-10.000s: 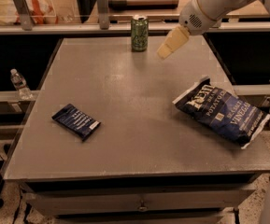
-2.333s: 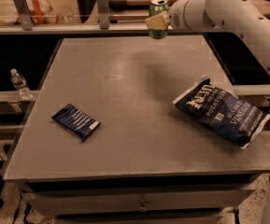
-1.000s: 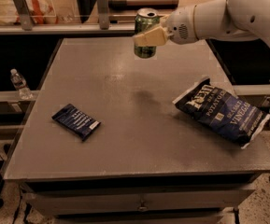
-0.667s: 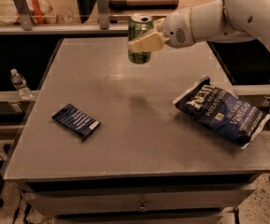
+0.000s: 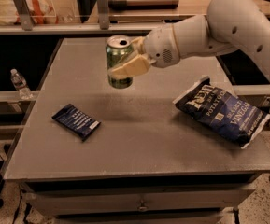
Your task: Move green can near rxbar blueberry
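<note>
Gripper (image 5: 126,62) sits above the back-middle of the table (image 5: 144,143), its tan fingers (image 5: 131,67) clamped on the green can (image 5: 117,54), one across the near side and the other behind it. The can hangs clear of the tabletop, upright, its long axis vertical, with the silver top and pull tab facing up. A soft shadow lies on the surface below it.

The rxbar blueberry (image 5: 76,121) lies flat toward the front left of the table, well apart from the can. Its long axis runs diagonally, from back left to front right.

On the right side the potato chip bag (image 5: 223,111) lies flat, angled the same way. A water bottle (image 5: 19,84) stands upright off the table's left edge.
</note>
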You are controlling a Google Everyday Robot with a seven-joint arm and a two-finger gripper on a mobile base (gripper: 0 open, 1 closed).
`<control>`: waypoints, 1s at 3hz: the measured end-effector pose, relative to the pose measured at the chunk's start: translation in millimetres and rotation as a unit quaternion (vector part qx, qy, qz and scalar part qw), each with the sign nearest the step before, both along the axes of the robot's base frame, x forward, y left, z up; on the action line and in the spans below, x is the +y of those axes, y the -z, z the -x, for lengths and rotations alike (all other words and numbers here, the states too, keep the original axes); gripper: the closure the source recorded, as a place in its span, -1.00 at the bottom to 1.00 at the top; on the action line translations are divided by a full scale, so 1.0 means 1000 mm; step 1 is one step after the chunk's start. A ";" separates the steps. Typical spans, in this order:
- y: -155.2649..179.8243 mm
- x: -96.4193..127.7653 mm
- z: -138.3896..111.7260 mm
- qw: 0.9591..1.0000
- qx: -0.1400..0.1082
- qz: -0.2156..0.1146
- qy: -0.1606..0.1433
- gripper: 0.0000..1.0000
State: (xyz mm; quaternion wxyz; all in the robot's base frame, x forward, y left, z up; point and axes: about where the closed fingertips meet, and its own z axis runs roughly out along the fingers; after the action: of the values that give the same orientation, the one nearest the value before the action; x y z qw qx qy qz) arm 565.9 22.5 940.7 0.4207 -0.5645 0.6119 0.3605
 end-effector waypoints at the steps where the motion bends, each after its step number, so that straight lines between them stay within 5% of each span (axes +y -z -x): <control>1: 0.020 0.030 0.025 0.999 0.001 0.005 -0.053 1.00; 3: 0.049 0.073 0.037 0.994 -0.006 0.017 -0.105 1.00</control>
State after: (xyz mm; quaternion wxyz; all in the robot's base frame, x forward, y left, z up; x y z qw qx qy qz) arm 528.7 95.6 891.5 0.3750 -0.6347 0.5525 0.3890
